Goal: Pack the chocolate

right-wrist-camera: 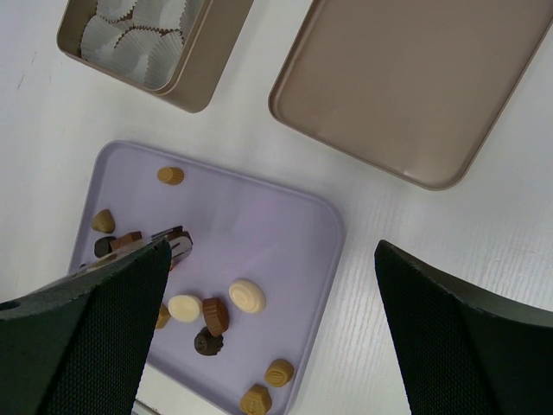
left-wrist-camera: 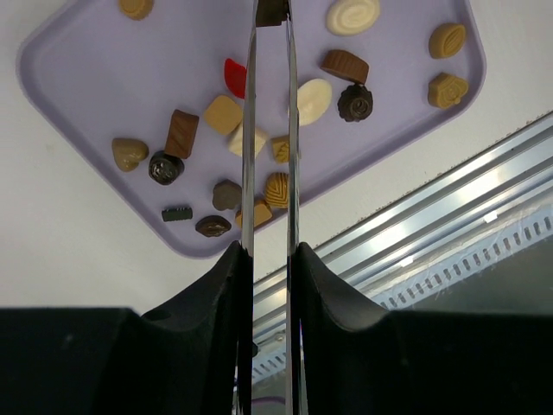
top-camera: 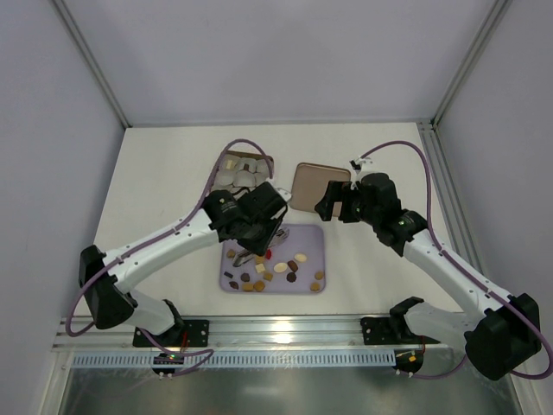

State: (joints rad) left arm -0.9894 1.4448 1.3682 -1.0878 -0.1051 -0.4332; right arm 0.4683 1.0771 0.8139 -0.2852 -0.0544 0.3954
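Lavender tray (left-wrist-camera: 78, 78) by the bench's (top-camera: 155, 173) front edge holds the chocolates (left-wrist-camera: 223, 113), where the left gripper (left-wrist-camera: 270, 259), squeezed on tweezers (left-wrist-camera: 249, 156), seems to be picking a dark piece (left-wrist-camera: 272, 10) that next needs a steady carry to the tin (right-wrist-camera: 186, 99), right gripper (right-wrist-camera: 272, 259) spread wide.

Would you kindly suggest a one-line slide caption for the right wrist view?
Open right pincer near the lavender tray of assorted chocolates, beside the cup-lined tin and its lid.

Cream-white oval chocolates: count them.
2, both on the lilac tray: swirled cream-white oval chocolate at left-wrist view's top, plain oval chocolate just below. The left gripper may hide others.
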